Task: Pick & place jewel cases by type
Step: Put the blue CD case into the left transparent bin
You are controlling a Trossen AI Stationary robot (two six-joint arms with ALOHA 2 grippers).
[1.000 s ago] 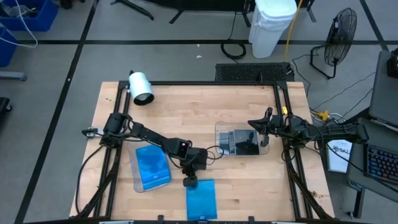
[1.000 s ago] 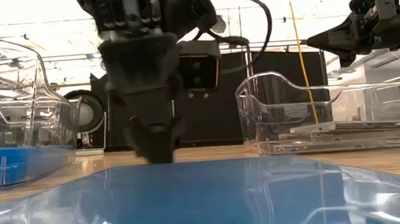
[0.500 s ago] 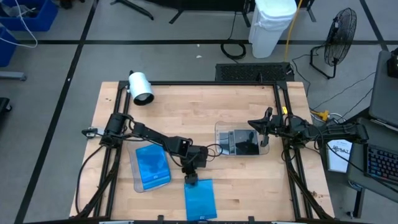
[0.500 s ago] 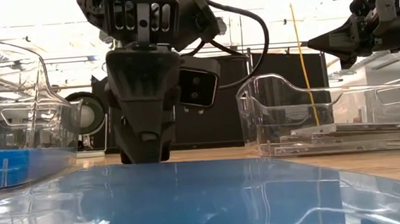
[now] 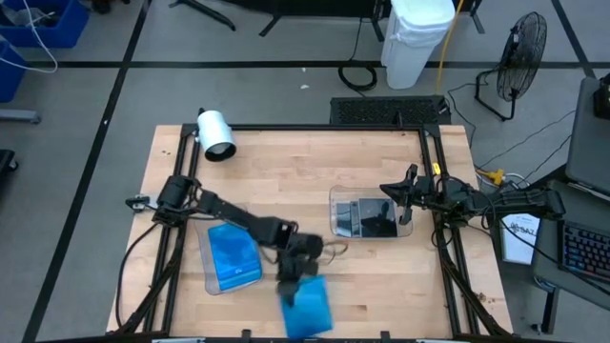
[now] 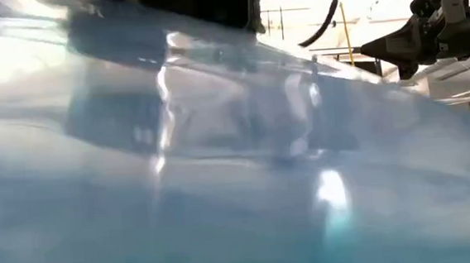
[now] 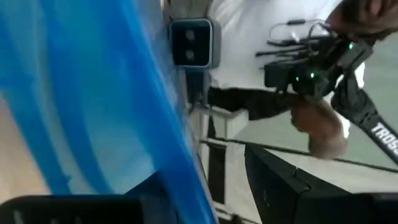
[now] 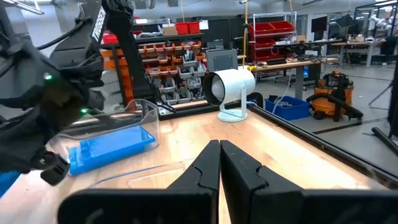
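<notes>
Left gripper (image 5: 291, 286): clamped on the blue jewel case (image 5: 307, 305), tilting it up off the table's front edge.
Right gripper (image 5: 389, 191): pinched closed, empty, above the right clear tray (image 5: 338, 221).

Grey floor (image 5: 86, 105) with dark lines surrounds the wooden desk (image 5: 305, 162); a white bin (image 5: 417, 38) and a black fan (image 5: 522, 48) stand beyond its far edge.

We see two arms of dark, near-black segmented links, with black cables looping along the joints. The left arm (image 5: 229, 211) ends in a blocky black wrist housing. The right arm (image 5: 457, 198) carries white lettering on one link, and its two fingers (image 8: 239, 171) are matte black, tapered and angular.
</notes>
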